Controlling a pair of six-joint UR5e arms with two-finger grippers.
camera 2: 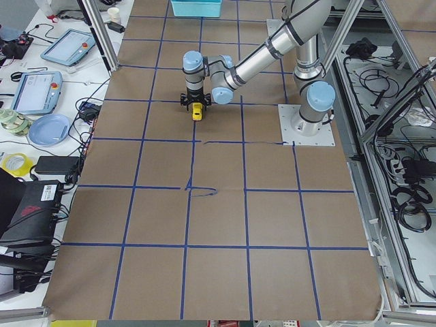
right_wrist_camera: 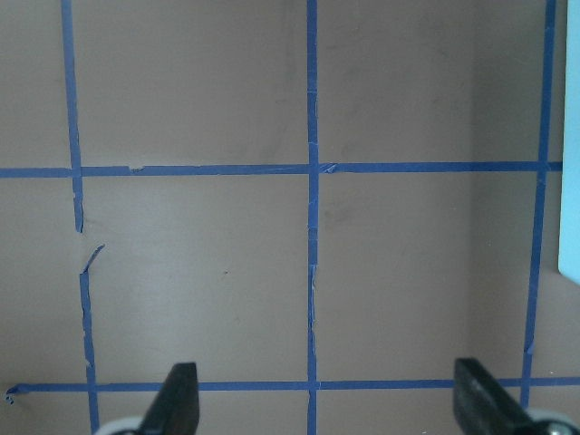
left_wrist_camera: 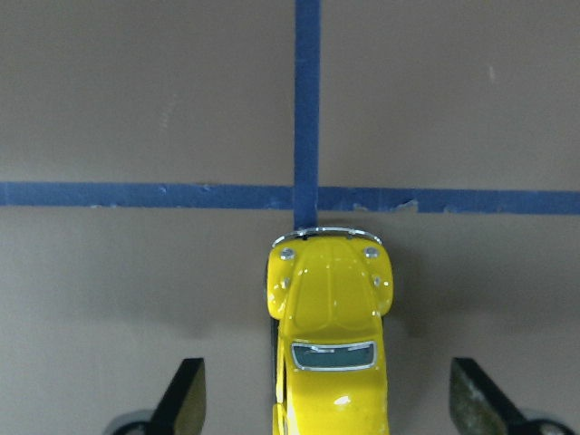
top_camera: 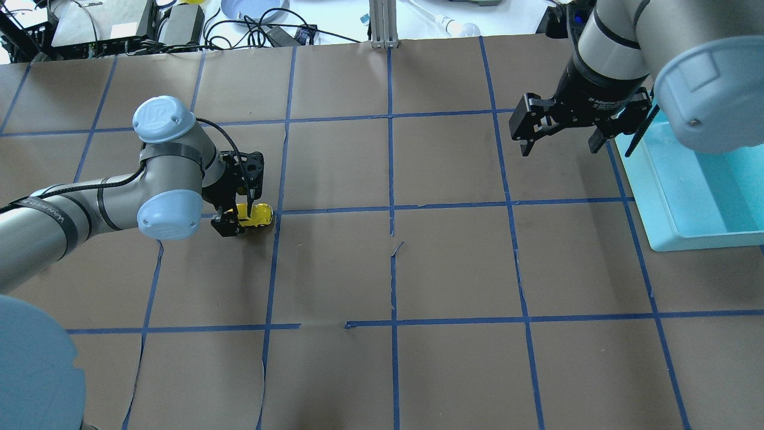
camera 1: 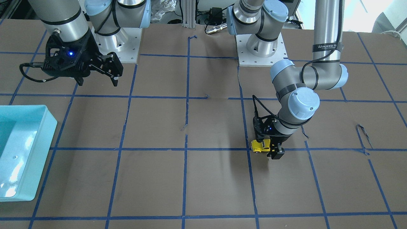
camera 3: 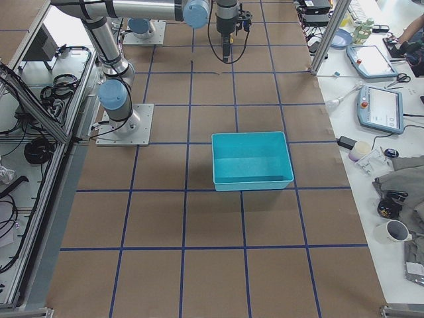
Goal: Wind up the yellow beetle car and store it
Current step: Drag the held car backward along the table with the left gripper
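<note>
The yellow beetle car point(left_wrist_camera: 331, 335) stands on the brown table on a blue tape line, also seen in the overhead view point(top_camera: 258, 215) and the front view point(camera 1: 259, 145). My left gripper point(top_camera: 242, 206) is down at table level and open. Its fingers point(left_wrist_camera: 186, 399) stand on either side of the car with a gap on each side, not touching it. My right gripper point(top_camera: 558, 140) is open and empty, held above the table next to the teal bin; it also shows in the front view point(camera 1: 97, 78). Its fingers point(right_wrist_camera: 177, 399) frame bare table.
A teal bin point(top_camera: 704, 240) stands at the table's right side, seen also in the front view point(camera 1: 51, 127) and the right-side view point(camera 3: 255, 180). Blue tape lines grid the brown table. Tablets, cables and dishes lie beyond the far edge.
</note>
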